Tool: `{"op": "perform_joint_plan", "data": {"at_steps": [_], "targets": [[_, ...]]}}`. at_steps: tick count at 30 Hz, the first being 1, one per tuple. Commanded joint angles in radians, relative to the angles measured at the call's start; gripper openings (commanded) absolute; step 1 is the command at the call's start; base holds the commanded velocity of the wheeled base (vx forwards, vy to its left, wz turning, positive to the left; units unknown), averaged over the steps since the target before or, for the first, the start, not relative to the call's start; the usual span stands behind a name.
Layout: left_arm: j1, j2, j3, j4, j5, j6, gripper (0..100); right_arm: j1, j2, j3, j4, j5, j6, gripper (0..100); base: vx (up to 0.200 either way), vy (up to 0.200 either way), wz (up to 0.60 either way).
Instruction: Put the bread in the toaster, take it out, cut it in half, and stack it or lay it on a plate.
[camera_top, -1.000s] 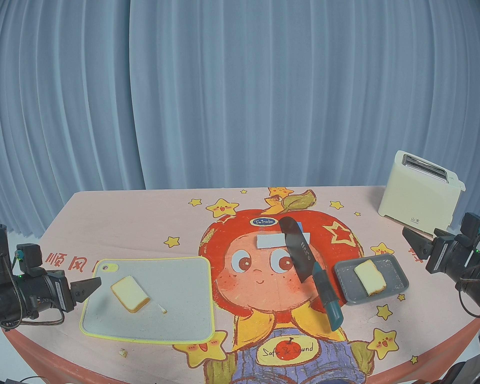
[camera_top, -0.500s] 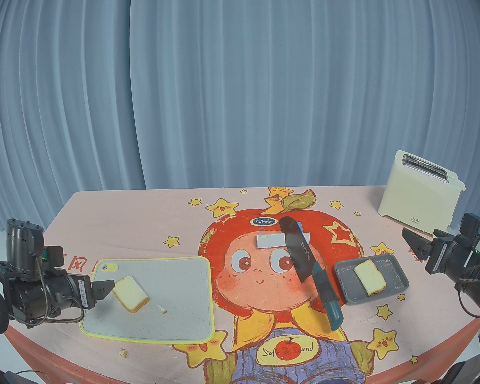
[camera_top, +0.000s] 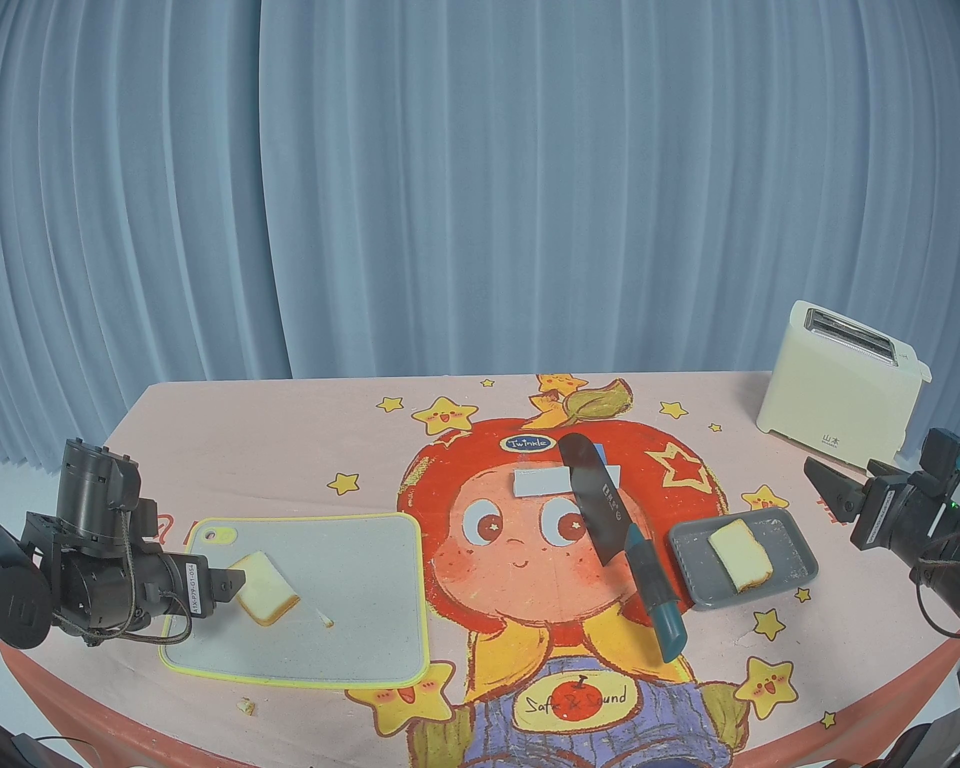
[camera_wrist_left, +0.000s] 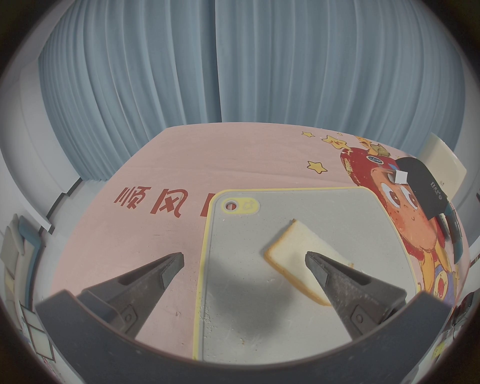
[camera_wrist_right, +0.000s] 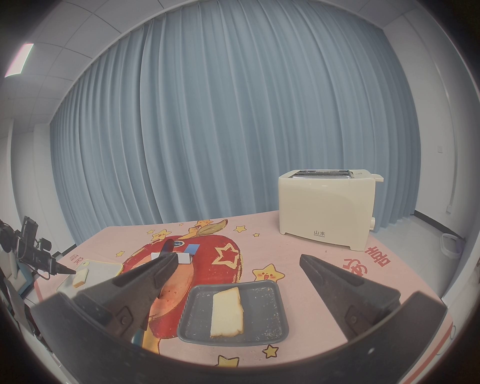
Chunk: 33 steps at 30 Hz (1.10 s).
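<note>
One toast half (camera_top: 262, 588) (camera_wrist_left: 300, 257) lies flat on the grey cutting board (camera_top: 350, 610) (camera_wrist_left: 240, 300) at the table's left. My left gripper (camera_top: 226, 586) (camera_wrist_left: 244, 260) hangs open at the board's left end, one finger (camera_wrist_left: 345, 290) over the toast's near edge, nothing held. The other toast half (camera_top: 741, 554) (camera_wrist_right: 227, 312) lies on the dark grey plate (camera_top: 790, 560) (camera_wrist_right: 267, 315) at the right. The cream toaster (camera_top: 843, 383) (camera_wrist_right: 327, 207) stands behind it. At the table's right edge, near the plate, my right gripper (camera_top: 822, 478) (camera_wrist_right: 239, 260) is open and empty.
A dark knife with a teal handle (camera_top: 625, 540) (camera_wrist_left: 425, 182) lies between board and plate, its blade resting on a small white block (camera_top: 540, 482). A crumb (camera_top: 245, 706) sits near the front edge. Blue curtains hang behind the table.
My left arm has moved right over the board's left end, bringing its open gripper up to the toast, and its wrist has turned. The right arm has not moved.
</note>
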Motion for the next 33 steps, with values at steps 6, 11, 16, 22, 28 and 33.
{"op": "perform_joint_plan", "data": {"at_steps": [6, 11, 16, 22, 28, 33], "targets": [[0.004, 0.033, -0.014, 0.000, 0.038, 0.001, 100, 0.001, -0.002, -0.001, 0.000, 0.000, 0.000, 100, 0.000, 0.000, 0.00], [0.004, 0.055, -0.016, 0.000, 0.044, 0.001, 100, 0.001, -0.002, -0.001, -0.001, 0.000, 0.000, 100, 0.000, 0.000, 0.00], [0.002, 0.065, -0.017, 0.000, 0.087, 0.001, 100, 0.001, -0.002, -0.001, -0.001, 0.000, 0.000, 100, 0.000, 0.000, 0.00], [0.002, 0.087, -0.017, 0.000, 0.092, 0.002, 100, 0.001, -0.002, -0.001, 0.000, 0.000, 0.000, 100, 0.000, 0.000, 0.00], [0.002, 0.094, -0.016, 0.000, 0.092, 0.002, 100, 0.001, -0.002, -0.001, -0.001, 0.000, 0.000, 100, 0.000, 0.000, 0.00], [0.004, 0.091, -0.013, 0.002, 0.092, 0.002, 0, 0.001, 0.000, -0.001, -0.001, 0.000, 0.000, 100, 0.000, 0.000, 0.00]]}}
